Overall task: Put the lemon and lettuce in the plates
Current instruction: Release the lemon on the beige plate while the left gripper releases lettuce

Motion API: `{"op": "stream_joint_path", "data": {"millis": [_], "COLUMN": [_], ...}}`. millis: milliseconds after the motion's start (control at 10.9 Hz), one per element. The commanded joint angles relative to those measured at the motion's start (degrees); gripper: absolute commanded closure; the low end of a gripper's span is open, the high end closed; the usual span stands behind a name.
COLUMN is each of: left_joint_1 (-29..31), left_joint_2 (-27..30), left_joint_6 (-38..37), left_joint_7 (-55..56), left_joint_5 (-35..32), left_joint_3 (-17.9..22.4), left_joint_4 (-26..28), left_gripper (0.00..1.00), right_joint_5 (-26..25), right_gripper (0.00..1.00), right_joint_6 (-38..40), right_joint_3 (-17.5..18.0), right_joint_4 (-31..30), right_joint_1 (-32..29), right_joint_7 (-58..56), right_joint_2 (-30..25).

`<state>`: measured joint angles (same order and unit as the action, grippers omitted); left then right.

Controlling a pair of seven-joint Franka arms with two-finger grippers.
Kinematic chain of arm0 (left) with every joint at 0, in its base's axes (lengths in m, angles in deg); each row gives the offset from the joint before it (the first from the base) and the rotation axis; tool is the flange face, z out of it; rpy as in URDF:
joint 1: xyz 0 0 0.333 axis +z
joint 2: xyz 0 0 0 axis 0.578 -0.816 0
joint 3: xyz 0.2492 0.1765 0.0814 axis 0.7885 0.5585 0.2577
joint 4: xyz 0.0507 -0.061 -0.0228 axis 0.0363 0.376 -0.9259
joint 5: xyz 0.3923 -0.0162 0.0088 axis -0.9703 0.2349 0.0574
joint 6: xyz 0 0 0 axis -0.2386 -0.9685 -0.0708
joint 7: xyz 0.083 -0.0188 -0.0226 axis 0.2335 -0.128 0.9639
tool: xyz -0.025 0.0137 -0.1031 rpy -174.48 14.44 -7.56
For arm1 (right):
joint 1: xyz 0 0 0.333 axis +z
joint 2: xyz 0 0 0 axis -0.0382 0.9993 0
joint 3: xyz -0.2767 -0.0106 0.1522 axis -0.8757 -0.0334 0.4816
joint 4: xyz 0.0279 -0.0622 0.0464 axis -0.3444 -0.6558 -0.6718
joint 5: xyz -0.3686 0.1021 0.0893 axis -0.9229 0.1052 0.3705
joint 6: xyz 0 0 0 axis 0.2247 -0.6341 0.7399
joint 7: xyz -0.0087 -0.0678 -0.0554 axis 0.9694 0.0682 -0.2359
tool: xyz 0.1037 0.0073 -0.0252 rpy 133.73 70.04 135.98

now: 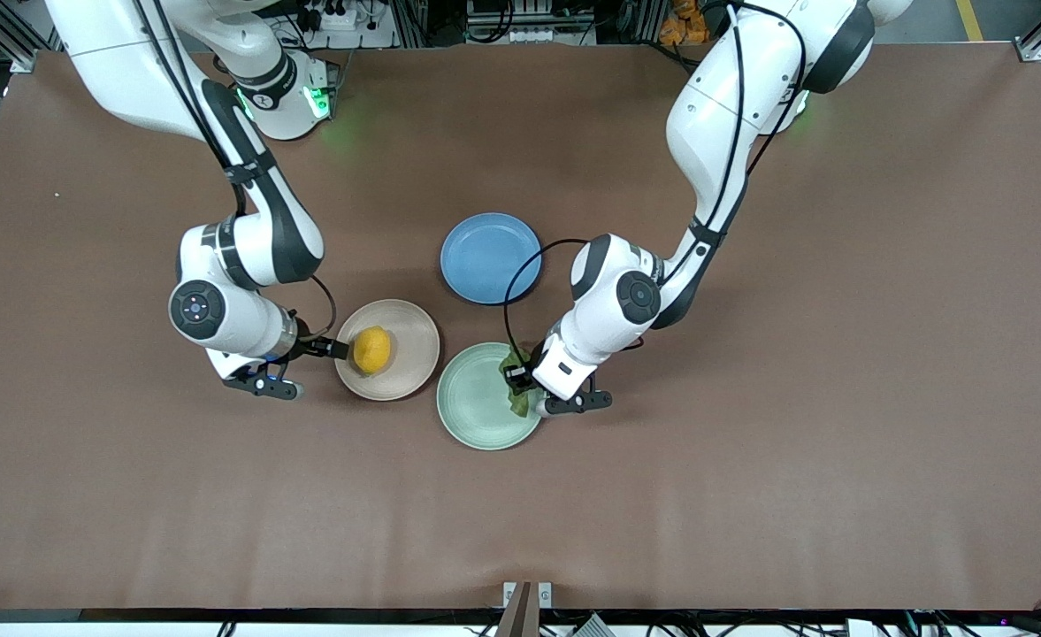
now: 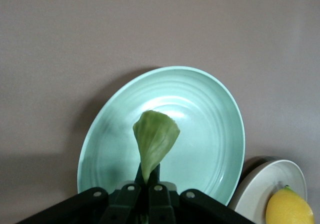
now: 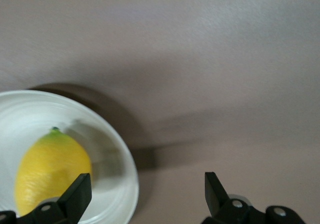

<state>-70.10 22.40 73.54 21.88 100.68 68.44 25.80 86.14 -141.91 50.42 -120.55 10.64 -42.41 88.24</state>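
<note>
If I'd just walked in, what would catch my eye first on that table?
Probably the bright yellow lemon, lying in the beige plate, with the right gripper open at that plate's edge. Next, the left gripper, shut on a green lettuce leaf over the mint plate. A blue plate sits bare, farther from the front camera.

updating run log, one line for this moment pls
lemon: in beige plate | right gripper: open | left gripper: shut on lettuce over green plate

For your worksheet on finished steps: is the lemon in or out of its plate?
In. The lemon lies inside the beige plate, and the open right tool is not gripping it.
</note>
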Motion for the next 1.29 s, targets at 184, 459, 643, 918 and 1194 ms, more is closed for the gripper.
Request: {"op": "stream_joint_path", "data": {"millis": [184, 459, 643, 918, 1194], "left_joint_1": [-0.5, -0.2, 0.2, 0.2, 0.5], "left_joint_2": [-0.6, 0.1, 0.7, 2.2, 3.8], "left_joint_6": [0.6, 0.1, -1.9, -8.5, -17.0], "left_joint_7": [0.6, 0.6, 0.6, 0.5, 0.2], "left_joint_5": [1.0, 0.5, 0.3, 0.0, -3.9], "left_joint_3": [1.0, 1.0, 1.2, 3.7, 6.8], "left_joint_4": [-1.6, -1.5, -1.5, -1.5, -1.5], "left_gripper": [0.00, 0.00, 0.00, 0.00, 0.00], "right_joint_5": [-2.0, -2.6, -4.2, -4.2, -4.1], "right_gripper": [0.00, 0.00, 0.00, 0.00, 0.00], "right_joint_6": [-0.7, -0.9, -1.0, -6.0, -16.1], "right_joint_3": [0.6, 0.5, 0.5, 0.5, 0.6], "right_joint_4": [-5.7, -7.2, -8.6, -13.8, -22.1], "right_joint_1": [-5.4, -6.8, -8.9, -10.4, -11.8], "right_joint_7": [-7.8, -10.3, -11.8, -13.2, -14.9], "right_joint_2": [-4.2, -5.3, -6.6, -9.4, -12.6]}}
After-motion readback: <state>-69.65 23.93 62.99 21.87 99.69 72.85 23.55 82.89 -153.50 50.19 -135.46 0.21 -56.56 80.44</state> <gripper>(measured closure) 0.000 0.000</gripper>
